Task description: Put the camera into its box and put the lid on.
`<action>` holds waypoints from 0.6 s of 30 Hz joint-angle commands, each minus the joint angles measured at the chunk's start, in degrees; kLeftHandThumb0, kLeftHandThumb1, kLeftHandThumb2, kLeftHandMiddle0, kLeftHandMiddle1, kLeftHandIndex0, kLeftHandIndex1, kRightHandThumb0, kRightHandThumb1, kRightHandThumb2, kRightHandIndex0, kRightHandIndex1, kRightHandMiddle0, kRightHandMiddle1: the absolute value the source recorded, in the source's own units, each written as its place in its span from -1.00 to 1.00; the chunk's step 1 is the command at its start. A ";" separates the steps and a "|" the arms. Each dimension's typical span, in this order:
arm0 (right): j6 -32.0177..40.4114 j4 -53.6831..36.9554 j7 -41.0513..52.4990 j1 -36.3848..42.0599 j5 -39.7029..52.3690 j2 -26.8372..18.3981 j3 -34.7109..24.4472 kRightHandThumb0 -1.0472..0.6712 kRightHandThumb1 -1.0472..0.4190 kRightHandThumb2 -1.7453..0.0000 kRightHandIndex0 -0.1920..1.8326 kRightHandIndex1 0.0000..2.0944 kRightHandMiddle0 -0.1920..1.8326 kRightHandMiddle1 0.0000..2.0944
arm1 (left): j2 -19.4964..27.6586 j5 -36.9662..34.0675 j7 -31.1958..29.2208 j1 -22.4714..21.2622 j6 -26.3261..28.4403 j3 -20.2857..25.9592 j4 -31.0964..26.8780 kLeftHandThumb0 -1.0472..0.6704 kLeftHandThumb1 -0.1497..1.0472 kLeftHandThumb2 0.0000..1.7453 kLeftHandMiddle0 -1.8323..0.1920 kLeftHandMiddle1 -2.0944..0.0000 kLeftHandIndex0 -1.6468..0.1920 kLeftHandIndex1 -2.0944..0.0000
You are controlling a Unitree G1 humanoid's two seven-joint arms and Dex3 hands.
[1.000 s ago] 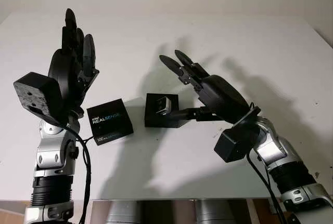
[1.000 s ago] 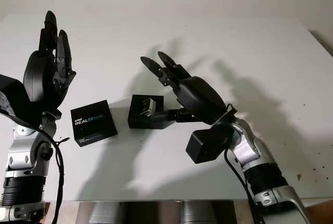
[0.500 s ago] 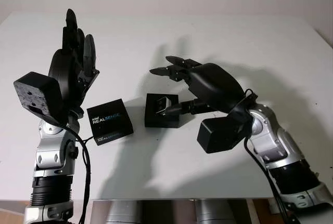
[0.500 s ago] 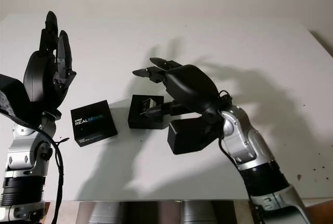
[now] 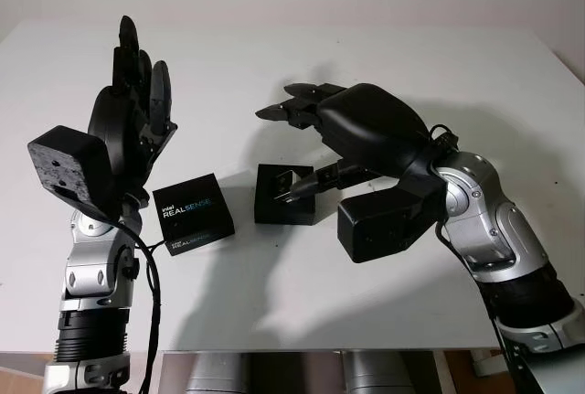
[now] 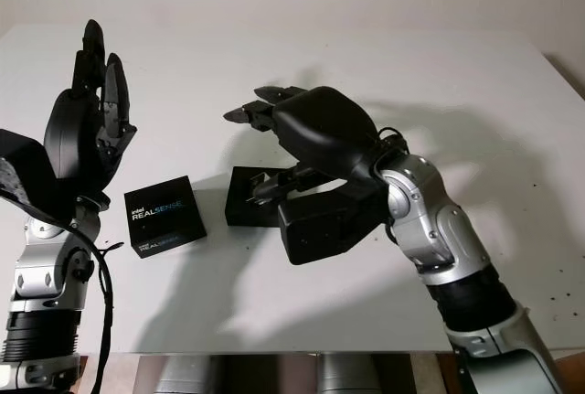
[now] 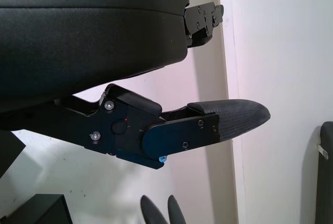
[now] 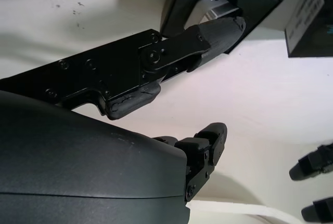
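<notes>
Now, right hand (image 5: 306,152): open over camera box (image 5: 283,195), thumb tip at camera (image 8: 221,7)
Left hand (image 5: 132,111): raised, open
RealSense lid (image 5: 192,213): beside box

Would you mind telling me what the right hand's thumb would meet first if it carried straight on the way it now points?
Probably the camera sitting in the open box: the right hand has its thumb tip right at the box opening, though depth is unclear.

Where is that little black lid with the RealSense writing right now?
The lid lies on the white table near its front edge, just beside the open box, below the raised left hand.
</notes>
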 commanded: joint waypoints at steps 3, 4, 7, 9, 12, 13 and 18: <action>1.27 -1.07 0.48 0.34 -3.19 -0.55 1.54 -0.79 -0.90 0.94 -0.55 -0.96 -0.41 -0.79 | 0.05 0.39 0.06 -1.17 -0.85 -0.43 -0.24 -0.64 1.00 -0.30 1.00 1.00 1.00 1.00; 1.80 -1.02 0.83 0.36 -4.21 -0.49 2.01 -0.79 -0.90 0.94 -0.55 -0.96 -0.41 -0.79 | 0.07 0.37 0.01 -1.16 -0.97 -0.45 -0.18 -0.64 1.00 -0.29 1.00 1.00 1.00 1.00; 2.88 -1.01 0.92 0.67 -7.06 -0.25 3.14 -0.78 -0.89 0.94 -0.58 -0.97 -0.46 -0.81 | 0.02 0.26 0.13 -1.14 -0.85 -0.44 -0.18 -0.64 1.00 -0.29 1.00 1.00 1.00 1.00; 3.07 -0.97 0.21 0.95 -8.43 -0.15 3.62 -0.77 -0.88 0.94 -0.58 -0.96 -0.50 -0.82 | 0.06 0.37 0.20 -1.10 -0.84 -0.47 -0.16 -0.64 1.00 -0.29 1.00 1.00 1.00 1.00; 2.19 -0.34 -1.81 1.23 -10.23 -0.51 4.38 -0.75 -0.89 0.94 -0.57 -0.96 -0.50 -0.83 | -0.12 0.14 0.26 -1.09 -0.98 -0.36 -0.08 -0.64 1.00 -0.30 1.00 1.00 1.00 1.00; 1.91 -0.09 -2.53 1.33 -10.78 -0.63 4.60 -0.75 -0.89 0.94 -0.57 -0.96 -0.49 -0.83 | -0.18 0.06 0.27 -1.04 -0.95 -0.33 -0.13 -0.64 1.00 -0.30 1.00 1.00 1.00 1.00; 1.61 0.86 -5.33 1.72 -12.44 -0.61 5.21 -0.73 -0.90 0.94 -0.55 -0.94 -0.40 -0.78 | -0.34 -0.15 0.34 -0.97 -1.01 -0.25 -0.12 -0.64 1.00 -0.32 1.00 1.00 1.00 1.00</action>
